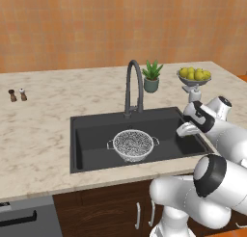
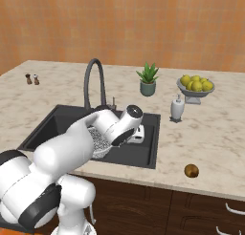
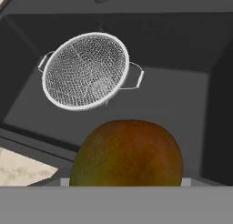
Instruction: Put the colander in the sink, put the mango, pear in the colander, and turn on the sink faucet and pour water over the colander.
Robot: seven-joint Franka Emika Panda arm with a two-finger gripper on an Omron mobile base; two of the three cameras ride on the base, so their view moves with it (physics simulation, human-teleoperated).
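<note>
Orange-tiled wall backs a pale marble table with a dark rectangular sink set into it. On the sink floor sits the colander, a whitish fine-mesh bowl with two small side handles, upright and empty; from the hand view it lies toward the far left of the basin. Behind the basin rises the sink faucet, a dark gooseneck arching over the back edge, with no stream coming from it.

The white arm reaches over the right part of the sink, and its pincer hangs above the basin to the right of the colander. In the hand view a mango, red-brown shading to green, sits right at the fingertips and hides them; the pincer is closed about halfway around it, holding it above the sink floor, apart from the colander.

A small round brownish fruit lies on the table right of the sink, near the front edge; whether it is the pear I cannot tell. Further back stand a soap dispenser, a potted plant and a footed bowl of yellow fruit. Two small shakers stand far left.
</note>
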